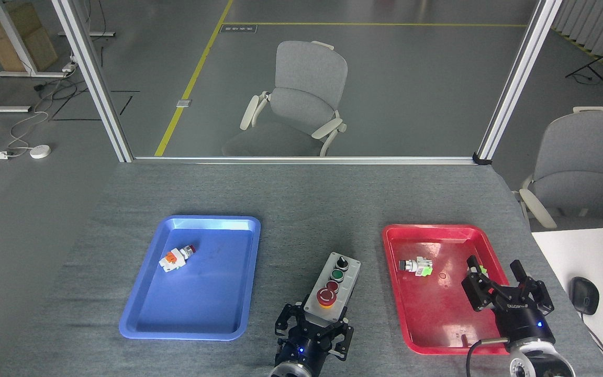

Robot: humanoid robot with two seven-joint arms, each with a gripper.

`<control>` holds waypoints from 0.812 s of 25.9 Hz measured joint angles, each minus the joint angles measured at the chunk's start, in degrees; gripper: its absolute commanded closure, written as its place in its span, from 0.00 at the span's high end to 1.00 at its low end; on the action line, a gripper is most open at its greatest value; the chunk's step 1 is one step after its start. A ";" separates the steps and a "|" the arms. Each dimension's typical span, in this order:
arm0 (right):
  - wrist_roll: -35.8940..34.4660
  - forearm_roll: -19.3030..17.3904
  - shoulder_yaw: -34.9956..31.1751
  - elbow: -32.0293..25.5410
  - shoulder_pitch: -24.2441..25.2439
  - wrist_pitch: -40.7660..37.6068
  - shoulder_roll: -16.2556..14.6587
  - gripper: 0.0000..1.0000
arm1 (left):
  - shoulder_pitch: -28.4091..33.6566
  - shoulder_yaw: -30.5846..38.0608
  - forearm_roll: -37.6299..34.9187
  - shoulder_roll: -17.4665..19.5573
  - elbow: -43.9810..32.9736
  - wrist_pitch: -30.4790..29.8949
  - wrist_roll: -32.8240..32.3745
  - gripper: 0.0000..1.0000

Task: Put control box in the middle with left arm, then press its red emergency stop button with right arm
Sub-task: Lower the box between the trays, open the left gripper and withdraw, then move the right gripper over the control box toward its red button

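Observation:
The grey control box (335,286) lies between the two trays, tilted a little to the right, with a black knob, a green button, a small red button and the big red emergency stop button (326,297) at its near end. My left gripper (314,323) is shut on the box's near end from below. My right gripper (499,283) hangs over the red tray's right side, its fingers spread open and nothing between them.
A blue tray (197,277) at the left holds a small white and orange switch part (175,257). The red tray (440,285) at the right holds a white and green switch part (416,266). A white side table with a mouse (584,295) stands at the far right.

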 measured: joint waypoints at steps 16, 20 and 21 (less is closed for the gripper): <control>-2.53 -2.43 1.63 0.20 -1.20 -0.86 -0.86 0.55 | 7.31 0.36 0.26 7.54 -12.83 4.63 4.11 0.99; -3.76 -2.82 8.16 0.33 -3.57 -2.36 -1.05 0.21 | 10.96 2.16 0.23 14.40 -21.12 7.62 4.70 0.99; -3.93 -2.94 9.99 0.41 -4.21 -2.51 -0.98 0.15 | 11.85 2.99 0.24 15.67 -22.87 7.84 4.75 0.99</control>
